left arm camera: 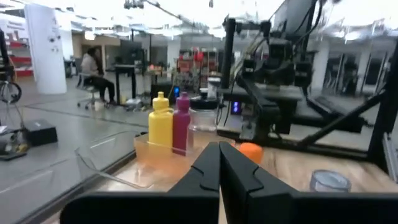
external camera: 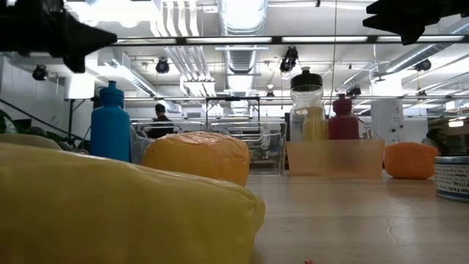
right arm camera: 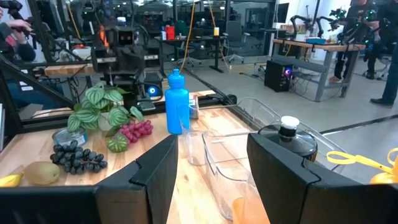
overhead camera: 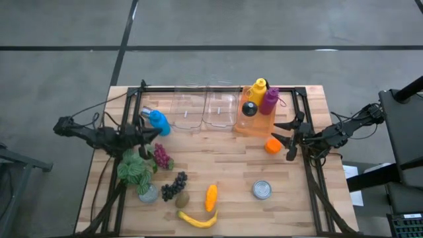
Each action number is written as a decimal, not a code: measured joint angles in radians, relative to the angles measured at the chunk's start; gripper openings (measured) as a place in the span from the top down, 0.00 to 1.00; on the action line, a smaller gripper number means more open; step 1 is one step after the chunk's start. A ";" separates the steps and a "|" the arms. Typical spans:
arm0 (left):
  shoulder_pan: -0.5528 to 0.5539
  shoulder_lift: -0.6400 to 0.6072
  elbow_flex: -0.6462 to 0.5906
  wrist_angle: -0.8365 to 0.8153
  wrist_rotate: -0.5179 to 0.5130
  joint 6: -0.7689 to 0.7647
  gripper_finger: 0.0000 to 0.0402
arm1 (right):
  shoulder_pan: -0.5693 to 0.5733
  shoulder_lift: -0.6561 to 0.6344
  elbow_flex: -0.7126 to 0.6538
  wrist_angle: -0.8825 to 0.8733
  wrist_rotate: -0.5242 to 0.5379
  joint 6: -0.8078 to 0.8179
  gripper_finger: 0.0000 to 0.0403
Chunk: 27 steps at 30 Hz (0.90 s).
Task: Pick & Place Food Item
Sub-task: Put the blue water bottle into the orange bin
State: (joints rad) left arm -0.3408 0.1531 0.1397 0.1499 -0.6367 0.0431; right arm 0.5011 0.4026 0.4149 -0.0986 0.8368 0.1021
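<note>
Loose food lies on the wooden table (overhead camera: 225,165): red grapes (overhead camera: 162,157), dark grapes (overhead camera: 174,186), a kiwi (overhead camera: 182,199), an orange carrot-like piece (overhead camera: 211,197), a banana (overhead camera: 198,219) and an orange (overhead camera: 272,146). My left gripper (overhead camera: 156,134) hovers shut and level above the table's left side, over the red grapes and beside the blue bottle (overhead camera: 157,121); its fingertips (left arm camera: 219,149) meet with nothing between them. My right gripper (overhead camera: 277,132) hangs open and level above the right side, just beyond the orange; nothing is between its fingers (right arm camera: 155,168).
Two clear bins (overhead camera: 205,109) and an orange-tinted bin (overhead camera: 256,122) holding yellow, purple and black-capped bottles stand along the far edge. A potted plant (overhead camera: 135,168) stands at the left and a tin can (overhead camera: 262,190) at the near right. Bare wood lies in the middle.
</note>
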 joint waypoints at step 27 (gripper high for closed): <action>0.032 0.706 1.057 -1.561 -0.036 -1.172 1.00 | 0.000 0.000 0.000 0.000 0.000 0.001 0.53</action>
State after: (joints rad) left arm -0.3089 0.8595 1.1969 -1.4107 -0.6724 -1.1286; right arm 0.5014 0.4026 0.4149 -0.0986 0.8368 0.1036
